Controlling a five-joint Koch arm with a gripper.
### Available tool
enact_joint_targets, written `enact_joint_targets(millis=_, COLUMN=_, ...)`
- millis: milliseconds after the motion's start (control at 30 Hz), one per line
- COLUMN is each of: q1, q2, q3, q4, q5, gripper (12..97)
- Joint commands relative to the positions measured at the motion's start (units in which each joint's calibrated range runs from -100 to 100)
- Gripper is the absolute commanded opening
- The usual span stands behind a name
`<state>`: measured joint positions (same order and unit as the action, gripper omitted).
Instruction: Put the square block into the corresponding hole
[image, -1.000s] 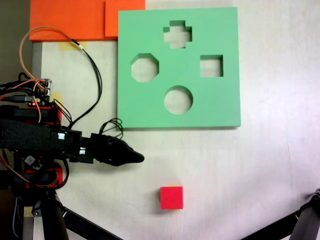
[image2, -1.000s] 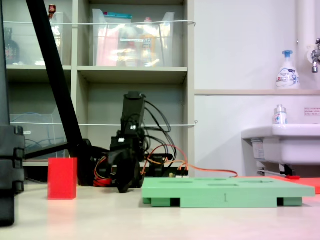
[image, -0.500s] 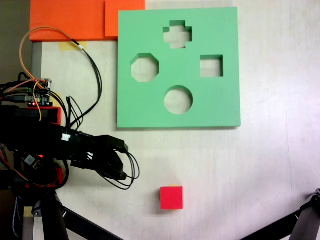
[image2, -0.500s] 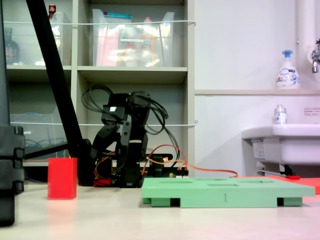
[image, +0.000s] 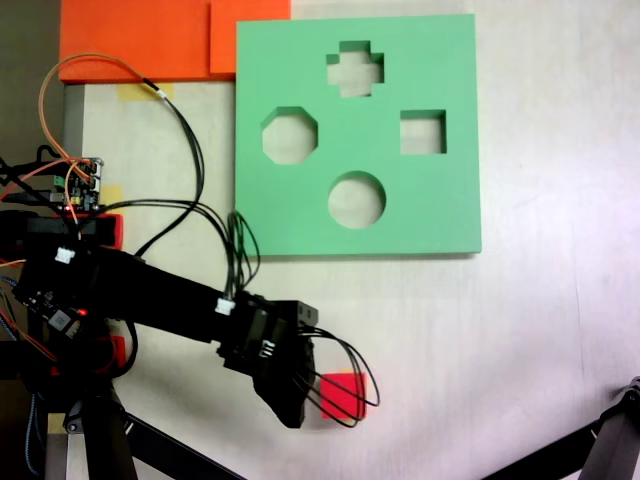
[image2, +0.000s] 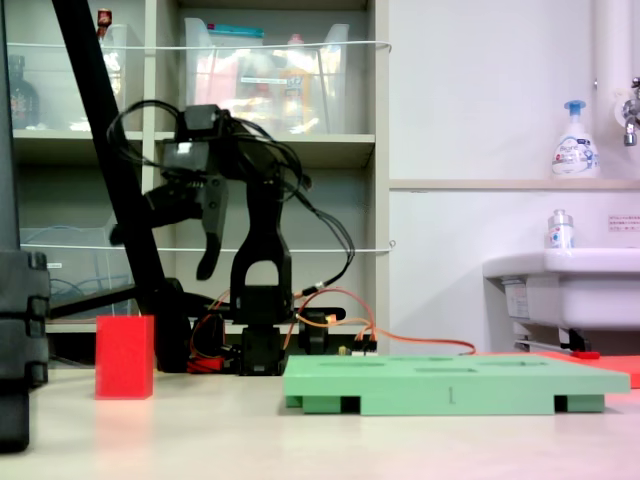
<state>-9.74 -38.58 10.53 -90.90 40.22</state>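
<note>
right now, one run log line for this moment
phase: approach | gripper: open, raised beside square block | block: on table, ungrasped | square hole: empty

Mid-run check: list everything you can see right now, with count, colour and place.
square block: 1, red, on the table, apart from the board
foam board: 1, green, flat on table; cross, octagon, round cut-outs plus the square hole
slabs: 2, orange, beside the board's corner
soap bottle: 1, white and blue, on ledge above the sink
shelf unit: 1, grey, behind the arm
gripper: 1, black, open, raised beside the block
</note>
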Motion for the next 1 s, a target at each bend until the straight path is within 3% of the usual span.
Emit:
enact_joint_targets(millis=0, q1=-0.2, q2=5.76, q3=5.52, q4=-2.17, q5=-0.63, gripper=84.9)
enact_joint_targets(millis=367, q1=-0.68, q2=30.2, q3=14.39, q4=-1.3, q5=-2.69, gripper=84.9)
enact_joint_targets(millis=833, q1=-1.32, q2=40.53, q3=14.29, q4=-0.53, q5=-2.74, gripper=84.5)
enact_joint_targets(millis=933, q1=-1.27, q2=42.49, q3=13.89, q4=-0.15, q5=-2.74, gripper=83.4)
enact_joint_targets(millis=967, q1=-1.27, q2=42.63, q3=13.79, q4=-0.25, q5=-2.74, gripper=77.6)
